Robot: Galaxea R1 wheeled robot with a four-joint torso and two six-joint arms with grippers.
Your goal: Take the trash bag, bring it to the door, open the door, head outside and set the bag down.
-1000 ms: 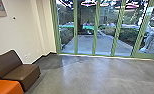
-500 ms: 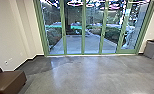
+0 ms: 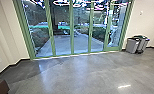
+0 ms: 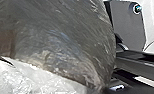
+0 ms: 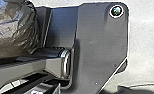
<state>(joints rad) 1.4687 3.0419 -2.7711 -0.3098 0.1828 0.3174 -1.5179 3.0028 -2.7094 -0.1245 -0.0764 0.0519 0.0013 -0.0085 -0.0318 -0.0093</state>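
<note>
Head view is swinging rightward as the robot is turning: the green-framed glass door (image 3: 72, 30) is sliding leftward across the picture, the brown leather seat (image 3: 0, 87) is slipping out at the lower left corner, and the grey bins (image 3: 133, 45) are coming in beside the right-hand wall. That shift is coming from the camera, not from the furniture. For the task, it is suggesting that the robot is still adjusting its heading in the approach, with the door panels looking closed and a stretch of polished concrete floor (image 3: 80, 75) lying in between. Beyond the glass, a paved walkway (image 3: 68, 46) is leading away between shrubs; getting the bag down is remaining undone.

Down by the robot's base, the grey translucent trash bag (image 4: 63, 42) is bulging close to the left wrist camera, its plastic creasing and drawing together toward a narrow corner near dark robot parts. It is also showing close to the right wrist camera, beside the base plate (image 5: 100, 37) and the jointed bar (image 5: 25, 68). Both arms are apparently hanging low, with their wrist cameras looking down past the base. Whether the jaws on either arm are clenching the bag or standing released, I am not able to tell.
</note>
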